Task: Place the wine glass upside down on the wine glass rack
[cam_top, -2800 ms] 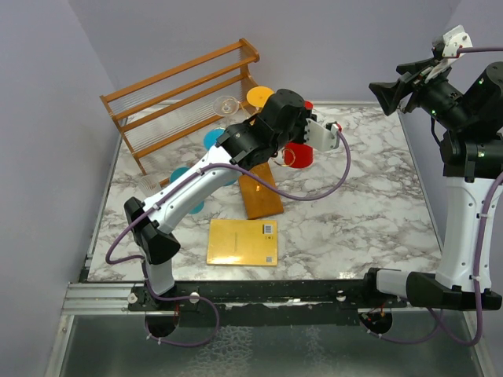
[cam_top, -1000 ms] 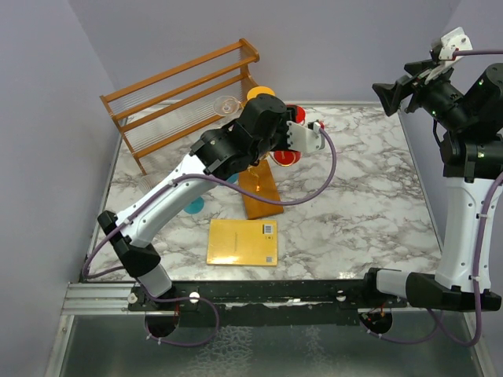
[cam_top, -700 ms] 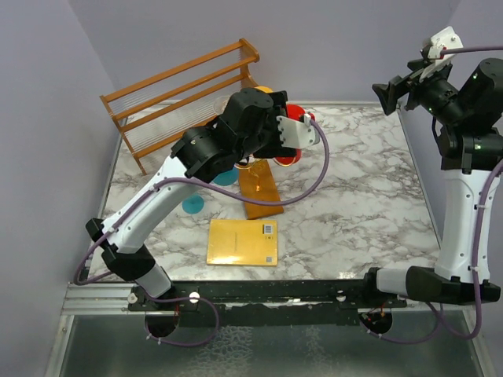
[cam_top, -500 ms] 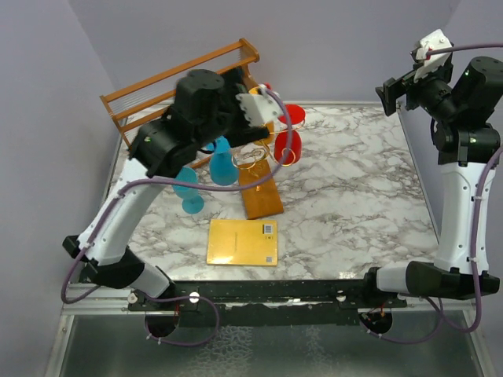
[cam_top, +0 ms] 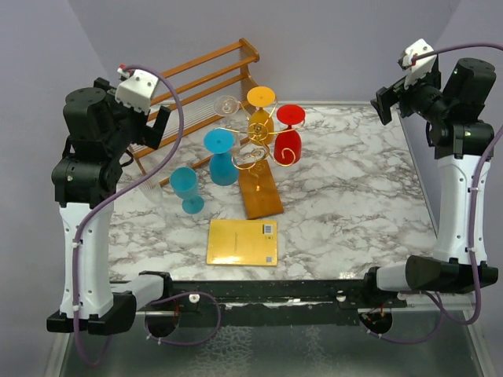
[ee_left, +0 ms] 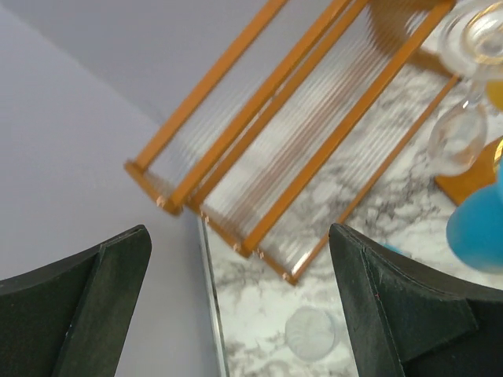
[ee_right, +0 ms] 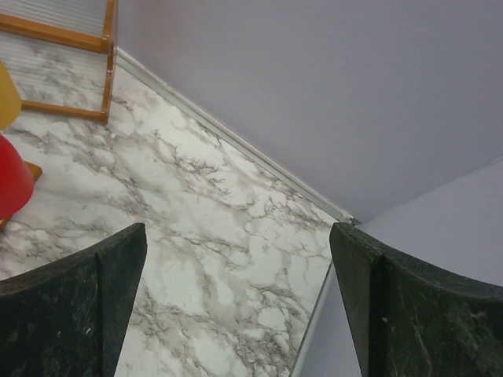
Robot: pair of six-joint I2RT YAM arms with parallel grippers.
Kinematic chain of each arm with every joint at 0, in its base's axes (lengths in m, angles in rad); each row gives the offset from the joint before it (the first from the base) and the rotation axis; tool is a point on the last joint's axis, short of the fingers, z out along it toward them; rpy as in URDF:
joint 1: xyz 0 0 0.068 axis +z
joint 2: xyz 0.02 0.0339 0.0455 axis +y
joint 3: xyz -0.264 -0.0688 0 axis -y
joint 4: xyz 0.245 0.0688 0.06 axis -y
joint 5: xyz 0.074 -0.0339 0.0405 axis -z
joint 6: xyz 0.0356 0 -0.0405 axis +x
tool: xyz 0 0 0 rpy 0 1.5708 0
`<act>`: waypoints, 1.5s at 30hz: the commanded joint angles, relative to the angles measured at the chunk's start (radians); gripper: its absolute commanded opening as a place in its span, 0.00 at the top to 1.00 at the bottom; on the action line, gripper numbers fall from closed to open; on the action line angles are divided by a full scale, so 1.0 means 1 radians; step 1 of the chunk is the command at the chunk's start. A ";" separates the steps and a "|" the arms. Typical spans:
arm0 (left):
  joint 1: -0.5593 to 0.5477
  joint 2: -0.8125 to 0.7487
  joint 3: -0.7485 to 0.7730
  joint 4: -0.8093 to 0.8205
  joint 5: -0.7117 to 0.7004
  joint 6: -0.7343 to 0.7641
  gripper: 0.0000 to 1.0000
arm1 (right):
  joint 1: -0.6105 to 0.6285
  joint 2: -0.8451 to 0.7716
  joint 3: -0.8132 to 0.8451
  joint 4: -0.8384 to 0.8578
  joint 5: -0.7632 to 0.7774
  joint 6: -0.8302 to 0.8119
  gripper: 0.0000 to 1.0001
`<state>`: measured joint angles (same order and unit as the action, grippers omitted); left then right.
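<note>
The wine glass rack [cam_top: 253,157], gold wire on a brown wooden base [cam_top: 262,196], stands mid-table. Upside down on its arms hang a red wine glass [cam_top: 288,144], an orange one [cam_top: 260,118], a blue one [cam_top: 221,157] and a clear one [cam_top: 228,104]. My left gripper [cam_top: 149,129] is raised high at the left, far from the rack, open and empty. In the left wrist view the open left gripper [ee_left: 240,236] looks down on the shelf, with the blue glass [ee_left: 479,228] at the right edge. My right gripper [cam_top: 383,104] [ee_right: 237,232] is raised at the far right, open and empty.
A slatted wooden shelf [cam_top: 181,90] [ee_left: 314,118] stands at the back left. A small blue glass [cam_top: 186,190] and a clear glass [cam_top: 149,188] [ee_left: 310,334] stand on the marble left of the rack. A yellow flat box [cam_top: 242,241] lies near the front.
My left arm has let go at the rack and swung up and to the left, its jaws opening. The right gripper has opened wider and drawn back a little.
</note>
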<state>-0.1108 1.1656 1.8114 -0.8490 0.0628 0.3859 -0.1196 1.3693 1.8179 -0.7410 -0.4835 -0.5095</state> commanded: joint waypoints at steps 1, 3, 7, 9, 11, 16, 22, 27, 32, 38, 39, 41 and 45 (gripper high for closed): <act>0.131 -0.064 -0.155 -0.038 0.081 -0.086 0.01 | -0.003 -0.007 0.047 -0.065 -0.069 -0.002 0.00; 0.175 -0.082 -0.224 -0.056 0.106 -0.079 0.02 | -0.004 -0.007 0.053 -0.084 -0.085 0.004 0.00; 0.189 -0.068 -0.308 -0.090 0.215 -0.046 0.06 | -0.003 0.002 0.046 -0.109 -0.121 0.006 0.00; 0.189 -0.038 -0.318 -0.092 0.259 -0.026 0.09 | -0.003 0.010 0.039 -0.109 -0.130 0.011 0.00; 0.189 0.000 -0.315 -0.097 0.314 0.008 0.13 | -0.003 0.014 0.030 -0.106 -0.135 0.016 0.00; 0.188 0.105 -0.308 -0.127 0.405 0.136 0.24 | -0.003 0.003 -0.007 -0.099 -0.146 0.019 0.00; 0.189 0.229 -0.307 -0.147 0.466 0.234 0.32 | -0.003 -0.008 -0.034 -0.088 -0.129 0.023 0.00; 0.188 0.272 -0.347 -0.142 0.491 0.271 0.37 | -0.003 -0.019 -0.046 -0.084 -0.109 0.021 0.00; 0.188 0.301 -0.373 -0.130 0.491 0.291 0.41 | -0.003 -0.026 -0.054 -0.082 -0.118 0.029 0.00; 0.188 0.330 -0.399 -0.138 0.489 0.321 0.49 | -0.003 -0.037 -0.065 -0.080 -0.115 0.032 0.00; 0.188 0.334 -0.405 -0.137 0.489 0.324 0.51 | -0.003 -0.040 -0.068 -0.077 -0.113 0.033 0.00; 0.188 0.339 -0.415 -0.129 0.492 0.328 0.54 | -0.003 -0.045 -0.076 -0.072 -0.113 0.037 0.00; 0.188 0.347 -0.431 -0.115 0.505 0.334 0.60 | -0.003 -0.047 -0.077 -0.072 -0.124 0.045 0.00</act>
<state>0.0727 1.5074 1.3926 -0.9768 0.5114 0.6903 -0.1196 1.3464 1.7500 -0.8223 -0.5976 -0.4847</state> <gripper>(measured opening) 0.438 0.994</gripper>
